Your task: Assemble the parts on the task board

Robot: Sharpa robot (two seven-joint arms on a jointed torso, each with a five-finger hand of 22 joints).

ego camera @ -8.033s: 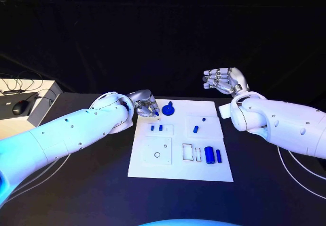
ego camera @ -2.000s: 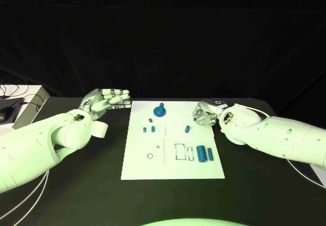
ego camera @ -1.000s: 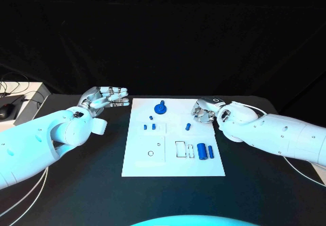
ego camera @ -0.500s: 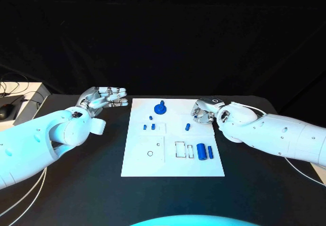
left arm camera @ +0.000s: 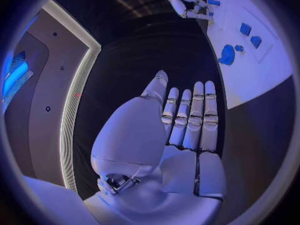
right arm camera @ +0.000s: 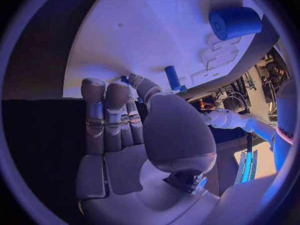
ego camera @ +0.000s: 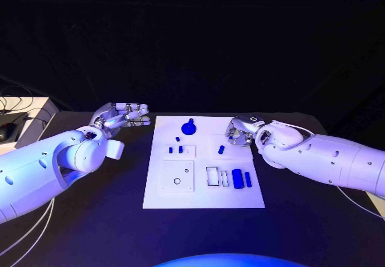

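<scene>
Just beside the right hand (ego camera: pixel 239 135), whose thumb and fingertips are around another, a small peg (ego camera: pixel 221 149) stands on the board (ego camera: pixel 201 194). It looks light, stiff; pinch its sides.

**Surfaces and finishes**

Task board (ego camera: pixel 205 197) is showing as matt white, plastic-looking plate. Parts (ego camera: pixel 237 178) are looking like smooth blue plastic. Table (ego camera: pixel 104 222) is reading as dull black. Both arms are gleaming, glossy white shells; left hand (ego camera: pixel 122 115) and right hand (ego camera: pixel 238 134) are glinting like silvery metal.
</scene>
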